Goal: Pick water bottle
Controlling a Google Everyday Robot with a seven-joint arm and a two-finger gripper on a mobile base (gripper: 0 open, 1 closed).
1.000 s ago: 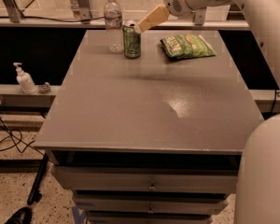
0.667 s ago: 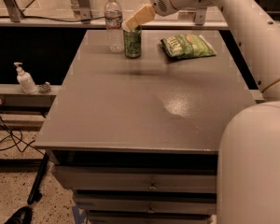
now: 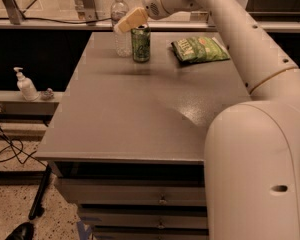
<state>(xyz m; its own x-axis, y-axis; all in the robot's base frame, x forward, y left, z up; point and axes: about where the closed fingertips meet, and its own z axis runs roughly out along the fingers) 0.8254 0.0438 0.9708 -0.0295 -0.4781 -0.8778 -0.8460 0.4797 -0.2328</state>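
moved: the gripper has swung left across the back of the table, from near the chip bag to above the green can, its tip at the bottle's shoulder.
gripper state: can't tell from here whether it is open or closed.
water bottle: upright at the far edge of the table, just left of the can and close beside it.
risk: can and bottle stand so close that a low or wide approach could clip the can and topple it, or push the bottle off the back edge.
containers: bottle clear and capped, fill level unclear; can upright; chip bag lying flat, looks sealed; pump bottle on the low ledge to the left.
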